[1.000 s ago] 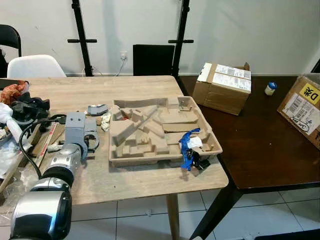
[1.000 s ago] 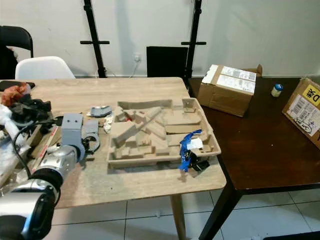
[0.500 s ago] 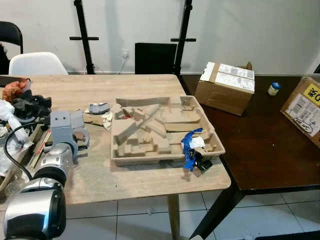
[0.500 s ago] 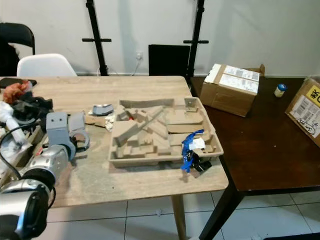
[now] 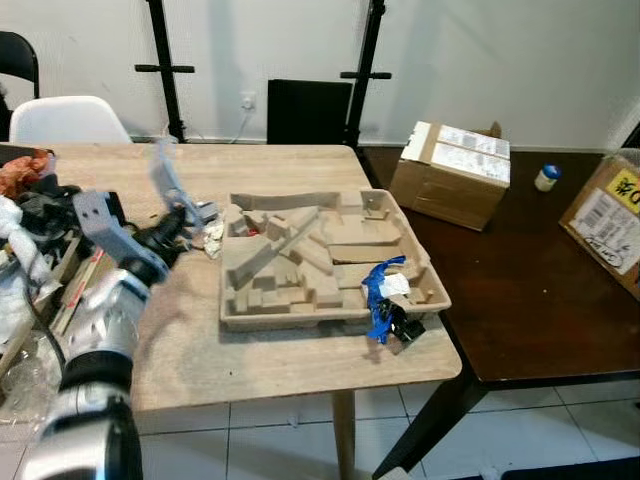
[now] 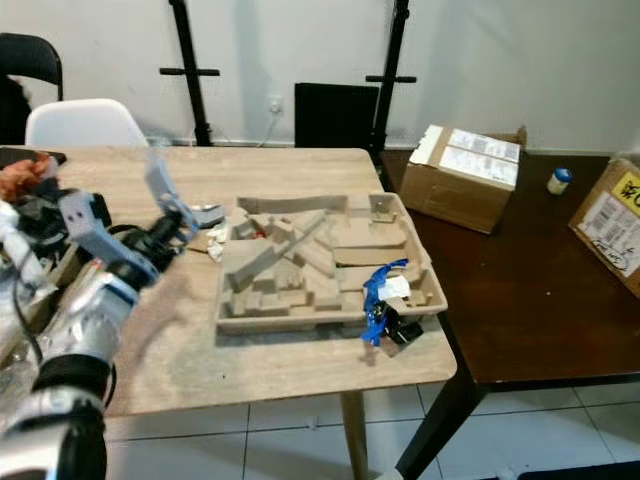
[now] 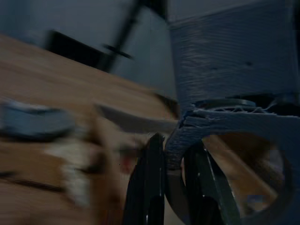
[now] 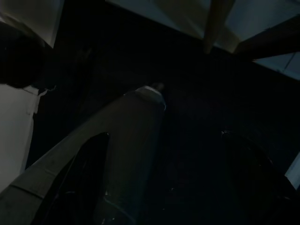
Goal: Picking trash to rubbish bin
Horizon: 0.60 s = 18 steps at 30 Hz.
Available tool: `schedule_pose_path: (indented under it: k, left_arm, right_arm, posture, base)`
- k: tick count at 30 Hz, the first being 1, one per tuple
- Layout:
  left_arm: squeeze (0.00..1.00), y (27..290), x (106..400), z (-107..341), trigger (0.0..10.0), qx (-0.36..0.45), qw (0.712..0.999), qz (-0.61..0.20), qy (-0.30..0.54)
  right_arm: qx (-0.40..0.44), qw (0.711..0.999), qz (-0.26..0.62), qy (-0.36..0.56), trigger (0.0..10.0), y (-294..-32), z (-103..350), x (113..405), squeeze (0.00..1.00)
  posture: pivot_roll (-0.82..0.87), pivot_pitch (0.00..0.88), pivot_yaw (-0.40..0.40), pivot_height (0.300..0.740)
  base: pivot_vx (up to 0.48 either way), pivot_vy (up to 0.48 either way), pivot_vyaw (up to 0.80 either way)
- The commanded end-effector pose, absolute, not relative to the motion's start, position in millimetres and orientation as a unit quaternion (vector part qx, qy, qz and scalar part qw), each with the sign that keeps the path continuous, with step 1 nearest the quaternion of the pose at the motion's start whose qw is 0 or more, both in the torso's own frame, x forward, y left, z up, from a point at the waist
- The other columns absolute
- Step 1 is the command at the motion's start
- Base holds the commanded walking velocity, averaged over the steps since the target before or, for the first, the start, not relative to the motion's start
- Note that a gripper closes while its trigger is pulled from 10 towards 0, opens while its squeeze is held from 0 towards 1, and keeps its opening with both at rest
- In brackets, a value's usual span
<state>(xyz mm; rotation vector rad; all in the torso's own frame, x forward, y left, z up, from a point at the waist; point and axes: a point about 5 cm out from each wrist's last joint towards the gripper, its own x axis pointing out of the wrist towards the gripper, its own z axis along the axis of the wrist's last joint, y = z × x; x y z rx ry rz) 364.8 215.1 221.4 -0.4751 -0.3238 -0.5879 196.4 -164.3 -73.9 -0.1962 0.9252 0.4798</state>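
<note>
Landmark: the moulded brown pulp-cardboard tray [image 5: 320, 262] on the pale wooden table [image 5: 250, 170].
Left gripper [image 5: 160, 225]: raised over the table just left of the tray, its two black fingers [image 7: 151, 178] pinched shut on a grey plastic printed bracket with a ring-shaped end [image 7: 234, 126].
Held piece: judged light and stiff, with a ribbed layered surface that grips well; the flat edge beside the ring looks the sound place to hold.
Blue plastic strip with black clip [image 5: 383, 300]: at the tray's near right corner; looks soft and floppy.
Crumpled paper scraps [image 5: 213, 238]: touching the tray's left wall.
Brown cardboard box with white labels [image 5: 446, 172]: on the dark table beyond the tray's right side.
Right gripper: too dark to tell.
</note>
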Motion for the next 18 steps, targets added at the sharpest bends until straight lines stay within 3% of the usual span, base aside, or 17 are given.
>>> schedule_pose_path:
  k: [1, 4, 5, 11, 12, 14, 18]
  left_arm:
    - [0.0, 203.5, 351.6, 221.4, 0.0, -0.235, 0.888, -0.365, -0.151]
    - [0.0, 188.7, 323.7, 206.3, 0.0, -0.205, 0.852, -0.472, -0.096]
    - [0.0, 188.7, 323.7, 206.3, 0.0, -0.205, 0.852, -0.472, -0.096]
    - [0.0, 155.8, 274.0, 193.1, 0.0, -0.19, 0.777, -0.599, -0.028]
    - [0.0, 155.8, 274.0, 193.1, 0.0, -0.19, 0.777, -0.599, -0.028]
    - [0.0, 135.1, 256.5, 173.8, 0.0, -0.141, 0.749, -0.644, 0.056]
    - [0.0, 127.6, 245.3, 150.1, 0.0, -0.087, 0.729, -0.663, 0.146]
  right_arm:
    - [-0.094, 0.856, 0.224, 0.457, 10.0, -168.2, -78.4, 188.5, 0.0]
    - [-0.096, 0.856, 0.226, 0.455, 10.0, -166.9, -77.4, 190.7, 0.0]
    - [-0.096, 0.856, 0.226, 0.455, 10.0, -166.9, -77.4, 190.7, 0.0]
    - [-0.103, 0.856, 0.228, 0.452, 10.0, -169.2, -75.0, 195.2, 0.0]
    - [-0.103, 0.856, 0.228, 0.452, 10.0, -169.2, -75.0, 195.2, 0.0]
    - [-0.108, 0.854, 0.23, 0.453, 10.0, -170.7, -74.7, 195.9, 0.0]
    - [-0.11, 0.854, 0.231, 0.453, 10.0, -170.6, -74.0, 197.2, 0.0]
  posture:
    - [0.12, 0.099, -0.075, 0.74]
    - [0.12, 0.09, -0.076, 0.74]
    - [0.12, 0.09, -0.076, 0.74]
    - [0.14, 0.086, -0.091, 0.74]
    - [0.14, 0.086, -0.091, 0.74]
    - [0.13, 0.086, -0.095, 0.74]
    - [0.14, 0.085, -0.095, 0.74]
  base:
    - [0.0, 0.0, 0.0]
    - [0.0, 0.0, 0.0]
    - [0.0, 0.0, 0.0]
    - [0.0, 0.0, 0.0]
    - [0.0, 0.0, 0.0]
    - [0.0, 0.0, 0.0]
    - [0.0, 0.0, 0.0]
